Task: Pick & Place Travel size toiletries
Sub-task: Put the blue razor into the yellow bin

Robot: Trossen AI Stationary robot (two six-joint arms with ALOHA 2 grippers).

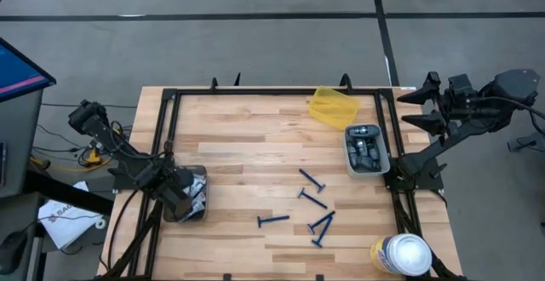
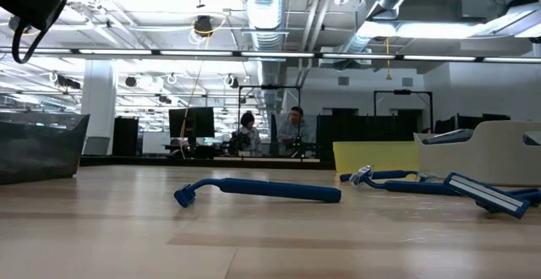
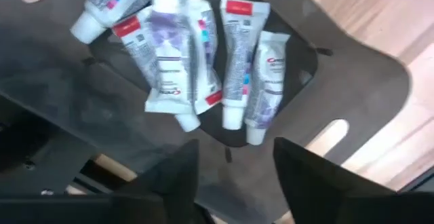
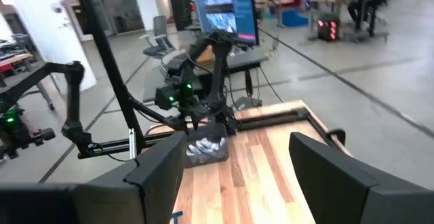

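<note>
Open-plan robotics lab or industrial workshop. Bare ceiling with exposed ducts (image 2: 279, 8) and pipes, strip lights. Polished concrete floor (image 1: 255, 51) with dark marking lines. Butcher-block work surface (image 1: 255, 136) inside a black metal frame (image 1: 162, 128), two arms bolted at its sides. Loose cables (image 1: 64, 153) by the left base. Monitors (image 4: 224, 10) on stands, an office chair (image 4: 159, 37), more rigs farther back. Two people (image 2: 270, 131) sit at a distant bench, probably at workstations; too far to be sure.

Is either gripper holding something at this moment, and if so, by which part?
Nothing is held. The left gripper is open above the toothpaste tubes in the dark bin. The right gripper is open, off the table's edge.
</note>
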